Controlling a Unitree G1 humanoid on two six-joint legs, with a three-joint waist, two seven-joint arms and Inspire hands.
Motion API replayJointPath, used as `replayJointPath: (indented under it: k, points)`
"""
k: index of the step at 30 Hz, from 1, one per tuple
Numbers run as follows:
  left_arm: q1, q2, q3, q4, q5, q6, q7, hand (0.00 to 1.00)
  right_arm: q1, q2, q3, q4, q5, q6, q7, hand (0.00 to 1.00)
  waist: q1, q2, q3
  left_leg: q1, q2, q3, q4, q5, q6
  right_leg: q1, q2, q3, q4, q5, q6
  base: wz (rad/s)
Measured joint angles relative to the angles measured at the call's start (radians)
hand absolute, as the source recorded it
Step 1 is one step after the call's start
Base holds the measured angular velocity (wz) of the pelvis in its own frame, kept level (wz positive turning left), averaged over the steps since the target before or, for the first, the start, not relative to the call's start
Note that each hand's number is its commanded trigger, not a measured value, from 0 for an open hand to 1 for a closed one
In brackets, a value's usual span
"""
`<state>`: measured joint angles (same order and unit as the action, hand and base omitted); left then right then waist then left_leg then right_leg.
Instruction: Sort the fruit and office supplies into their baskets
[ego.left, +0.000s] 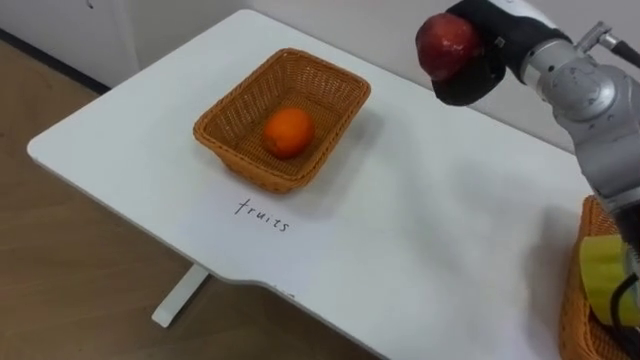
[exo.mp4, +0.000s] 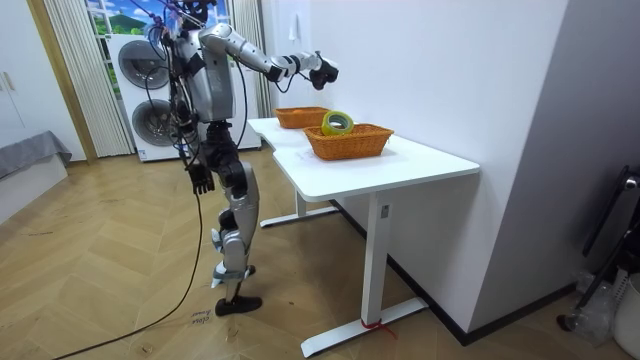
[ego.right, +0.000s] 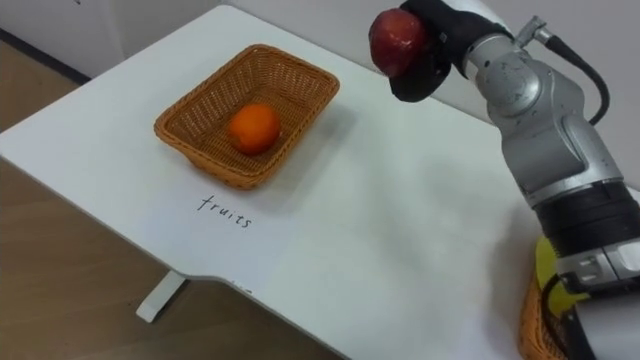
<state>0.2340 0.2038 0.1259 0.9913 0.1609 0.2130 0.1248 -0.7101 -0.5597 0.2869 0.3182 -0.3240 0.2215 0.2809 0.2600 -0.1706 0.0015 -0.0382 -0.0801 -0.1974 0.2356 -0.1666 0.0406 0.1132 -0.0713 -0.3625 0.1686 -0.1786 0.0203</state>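
Stands at a white table (ego.left: 430, 240), on the room view's left of the wicker fruit basket (ego.left: 335, 95). Lets the left hand (exo.mp4: 203, 180) hang by the thigh, well below the fruit basket and to the room view's left of it; too small there to tell whether spread or closed.

Left of the fruit basket in the eye views, bare tabletop out to the rounded corner. Inside the fruit basket, near the middle of its floor, an orange (ego.left: 288, 131). Just in front of the fruit basket, on the tabletop on the robot's side, a short handwritten word (ego.left: 263, 214) in dark ink.

Right of the fruit basket and farther back, up in the air and well clear of its rim, the right hand (ego.left: 478, 78), with the arm reaching out over the table. Grips a red apple (ego.left: 447, 43), curled round it from behind, with the fruit's bare side turned toward the fruit basket. No contact between apple and fruit basket or tabletop.

Far right of the fruit basket and nearer the robot, toward the table's other end, a second wicker basket (ego.left: 572, 310) with a yellow roll of tape (ego.left: 600, 275), seen in the room view standing on edge and rising above the rim
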Motion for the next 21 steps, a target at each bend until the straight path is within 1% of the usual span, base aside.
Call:
replayJointPath:
  k: [2,4,7,8,10,11,12,13,14,16,18,20,21]
  points:
    - [-0.003,-0.001,-0.003,-0.001,-0.001,0.002,0.001,0.0,0.0,0.0,0.006,0.0,0.0,0.006,0.0,1.0,0.004,-0.002,0.0006,0.001,0.0,0.0,0.0,0.0,0.0,-0.001,0.0,-0.001,0.0,0.0,0.0,0.0]
    - [-0.003,0.0,-0.004,-0.009,-0.003,0.005,0.004,0.0,0.0,0.0,0.008,0.004,0.0,0.022,0.0,1.0,0.016,-0.007,0.004,-0.001,0.0,-0.003,-0.001,0.0,0.0,0.0,0.0,-0.009,0.0,-0.001,0.001,0.0]
    - [0.001,0.0,-0.004,-0.011,0.0,0.006,0.002,0.0,0.0,0.002,0.008,0.012,0.0,0.024,0.0,1.0,0.027,-0.017,0.0076,0.008,0.0,-0.008,-0.003,0.0,0.0,0.007,0.0,-0.016,-0.002,-0.001,0.002,0.04]
    - [0.004,0.0,-0.004,-0.011,0.001,0.007,0.002,0.0,0.0,0.005,0.008,0.012,0.0,0.027,0.0,1.0,0.03,-0.018,0.0074,0.009,0.0,-0.01,-0.003,0.0,0.0,0.009,0.0,-0.023,-0.002,-0.001,0.002,0.04]
    - [0.01,0.004,-0.004,-0.01,0.001,0.009,-0.001,0.0,0.0,0.006,0.02,0.017,0.004,0.042,0.0,1.0,0.055,-0.028,0.0087,0.017,0.0,-0.01,-0.014,0.001,-0.001,0.015,0.0,-0.026,-0.001,-0.002,0.003,0.0]
    - [0.011,0.006,-0.002,-0.008,0.001,0.008,-0.002,0.0,0.0,0.007,0.025,0.018,0.004,0.043,0.0,1.0,0.06,-0.032,0.0095,0.018,0.0,-0.011,-0.014,0.001,-0.001,0.016,0.0,-0.026,-0.001,-0.002,0.003,0.0]
    - [0.009,0.008,-0.002,0.0,0.001,0.008,-0.004,0.0,0.0,0.008,0.041,0.019,0.004,0.044,0.0,1.0,0.077,-0.038,0.0117,0.025,0.0,-0.011,-0.014,0.001,-0.001,0.017,0.0,-0.026,-0.001,-0.002,0.003,0.05]
    - [0.009,0.009,-0.001,0.011,0.001,0.009,-0.008,0.0,0.0,0.02,0.053,0.024,0.002,0.045,0.001,1.0,0.082,-0.04,0.0149,0.032,0.0,-0.015,-0.013,0.002,-0.001,0.025,0.0,-0.028,-0.002,-0.002,0.003,0.06]
    - [0.011,0.008,-0.001,0.014,0.001,0.01,-0.01,0.0,0.0,0.03,0.058,0.027,0.001,0.047,0.001,1.0,0.082,-0.038,0.0162,0.034,-0.001,-0.02,-0.013,0.002,-0.001,0.028,0.0,-0.028,-0.002,-0.002,0.003,0.2]
    - [0.012,0.008,-0.001,0.022,0.001,0.01,-0.024,0.0,0.0,0.056,0.073,0.027,0.0,0.054,0.001,1.0,0.087,-0.041,0.0147,0.033,-0.001,-0.036,-0.011,0.003,0.0,0.032,-0.002,-0.037,-0.001,-0.003,0.004,0.22]
    - [0.011,0.008,-0.001,0.031,0.001,0.008,-0.032,0.0,0.0,0.064,0.083,0.028,0.002,0.054,0.001,1.0,0.101,-0.04,0.0158,0.032,-0.004,-0.043,-0.01,0.003,0.001,0.036,-0.005,-0.05,-0.001,-0.003,0.004,0.16]
    - [0.012,0.009,0.0,0.044,0.001,0.009,-0.038,0.0,0.0,0.073,0.085,0.028,0.003,0.054,0.002,1.0,0.103,-0.037,0.0181,0.033,-0.009,-0.056,-0.011,0.003,0.002,0.044,-0.008,-0.058,-0.001,-0.004,0.007,0.21]
    - [0.015,0.009,0.001,0.045,0.001,0.011,-0.043,0.0,0.0,0.074,0.085,0.028,0.004,0.054,0.002,1.0,0.106,-0.038,0.0177,0.03,-0.016,-0.063,-0.012,0.004,0.003,0.045,-0.012,-0.055,-0.001,-0.01,0.015,0.19]
